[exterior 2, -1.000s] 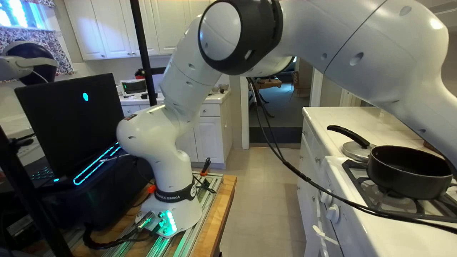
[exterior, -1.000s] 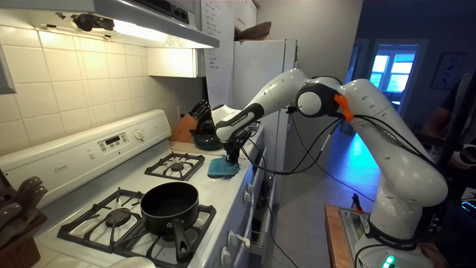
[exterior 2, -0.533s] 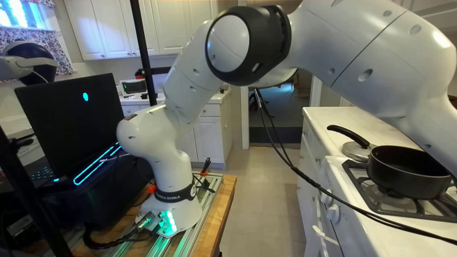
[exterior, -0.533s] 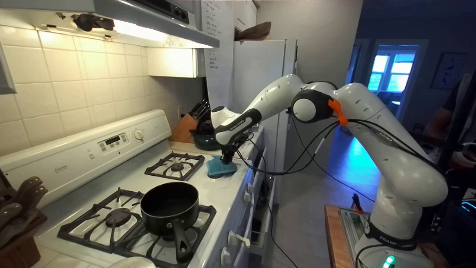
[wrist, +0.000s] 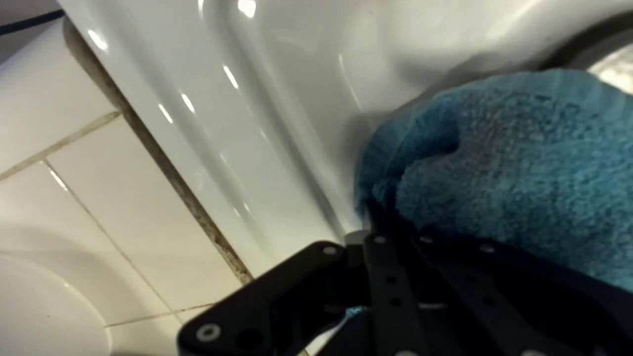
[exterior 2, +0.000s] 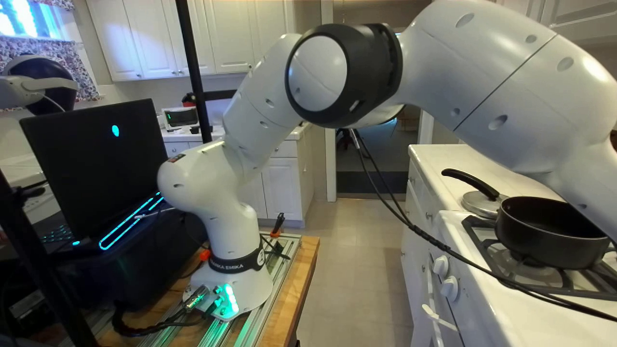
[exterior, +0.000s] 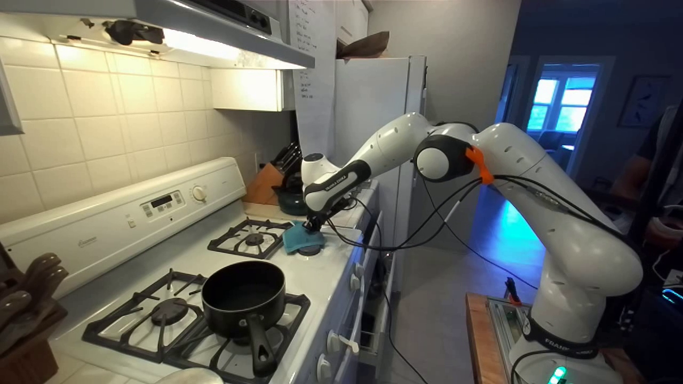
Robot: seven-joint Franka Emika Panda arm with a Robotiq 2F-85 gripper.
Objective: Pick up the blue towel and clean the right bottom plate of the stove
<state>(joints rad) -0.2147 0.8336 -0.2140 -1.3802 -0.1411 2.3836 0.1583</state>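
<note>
In the wrist view the right edge cuts off the blue towel [wrist: 524,163], and the end effector [wrist: 388,222] covers more of it, its tips lost in shadow and cloth. In an exterior view the towel hides part of the burner [exterior: 310,251], and the paper sheet [exterior: 317,112] carries handwriting too small to read (as is the lettering on the control panel [exterior: 114,229]). The nearer knife block [exterior: 26,352] is cut by the left edge. In an exterior view the arm [exterior 2: 520,96], cropped at the right, covers part of the pot [exterior 2: 549,236].
</note>
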